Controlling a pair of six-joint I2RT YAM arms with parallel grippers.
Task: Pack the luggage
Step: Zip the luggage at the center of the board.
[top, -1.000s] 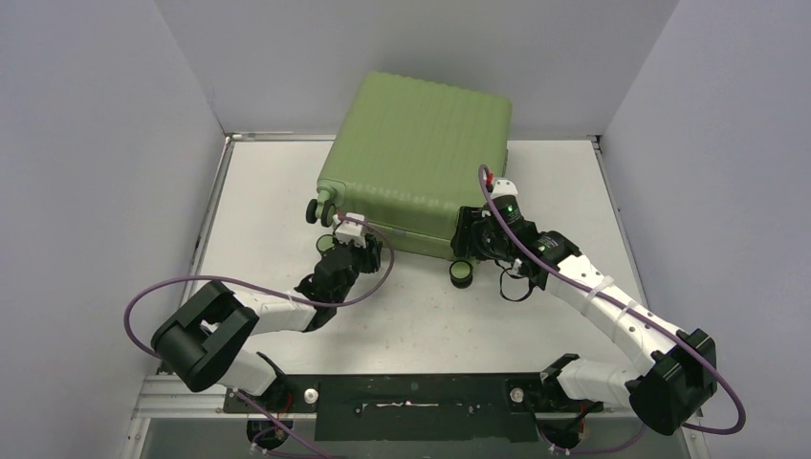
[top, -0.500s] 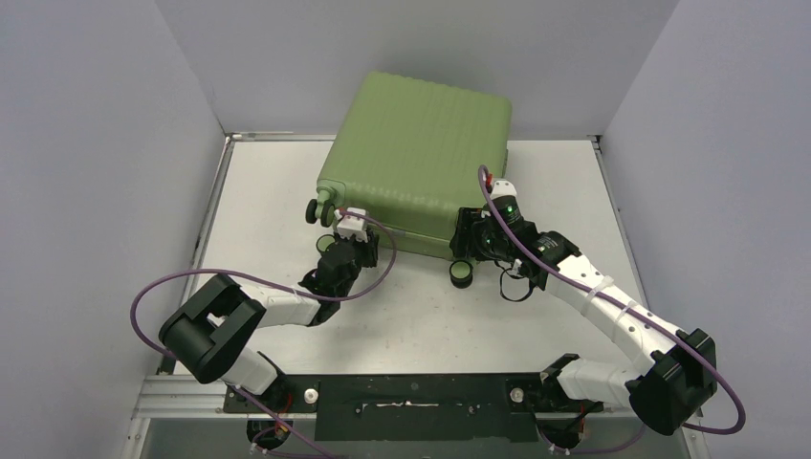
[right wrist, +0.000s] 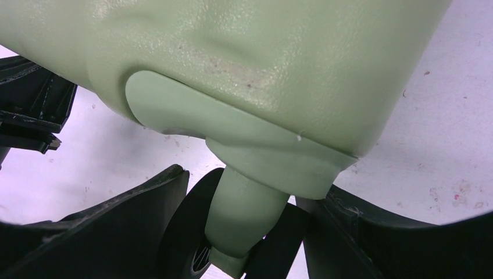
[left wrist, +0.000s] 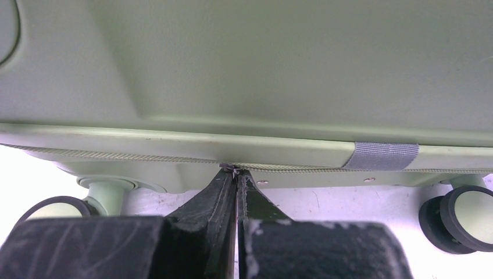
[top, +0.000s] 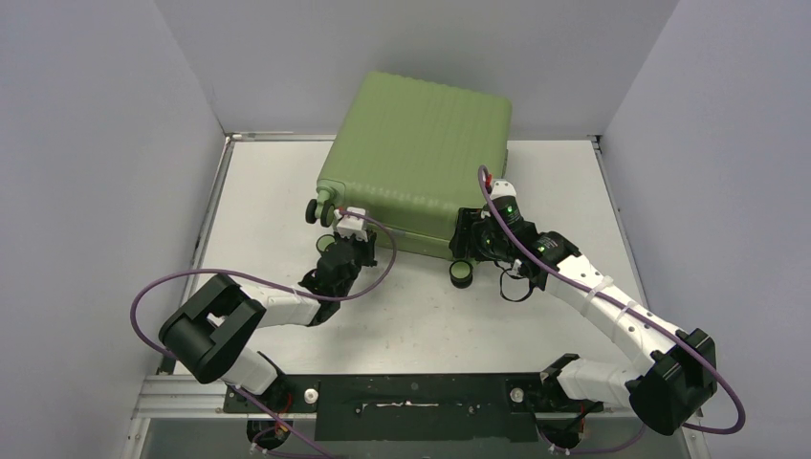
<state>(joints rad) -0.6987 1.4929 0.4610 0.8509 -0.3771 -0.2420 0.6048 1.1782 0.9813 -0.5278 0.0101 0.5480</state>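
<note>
The luggage [top: 421, 153] is a light-green ribbed suitcase lying closed at the back middle of the table. My left gripper [top: 352, 229] is at its near side. In the left wrist view my left gripper [left wrist: 235, 174] is shut, pinching the small metal zipper pull [left wrist: 231, 168] on the seam of the luggage [left wrist: 244, 70]. My right gripper [top: 471, 234] is at the near right corner. In the right wrist view my right gripper [right wrist: 250, 195] has its fingers on both sides of a black caster wheel [right wrist: 189, 232] under the shell [right wrist: 244, 52], pressing on it.
More wheels stick out at the near side [top: 463, 273] and at the left corner [top: 318, 208]. A grey strap tab [left wrist: 383, 156] crosses the seam right of the zipper pull. Grey walls close in the white table [top: 430, 316] on three sides. A black rail [top: 411, 397] runs along the near edge.
My left arm's elbow has shifted a little up and right, and its gripper stays at the seam. The right arm and the luggage have not moved.
</note>
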